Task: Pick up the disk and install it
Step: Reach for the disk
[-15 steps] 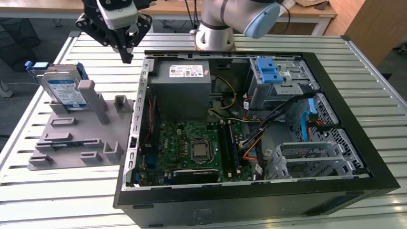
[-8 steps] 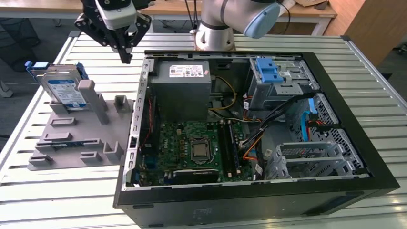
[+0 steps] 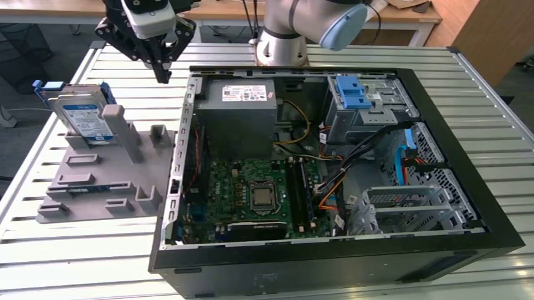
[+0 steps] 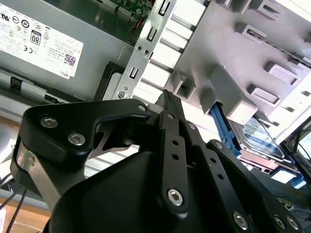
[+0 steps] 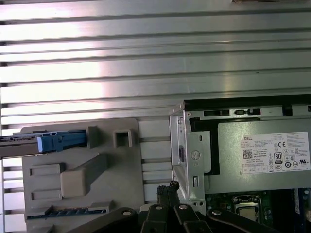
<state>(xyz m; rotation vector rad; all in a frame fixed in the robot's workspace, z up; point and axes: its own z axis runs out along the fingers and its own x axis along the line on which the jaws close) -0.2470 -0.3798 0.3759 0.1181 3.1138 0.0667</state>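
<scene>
Exterior view's left: the flat silver disk [image 3: 84, 119] in its blue bracket stands on edge in a grey plastic holder [image 3: 92, 187]. Its long axis is roughly upright and its white-and-blue label faces near. The black gripper [image 3: 164, 76] hovers apart, a little above and right of it, fingertips pressed together, empty.

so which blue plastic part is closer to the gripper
The blue bracket framing the silver hard drive, upright on the grey stand outside the black case; the ribbed blue latch sits inside it.

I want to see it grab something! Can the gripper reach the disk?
Probably yes. The disk stands upright in the grey holder, its top uncovered, and the gripper hangs nearby with nothing between.
</scene>
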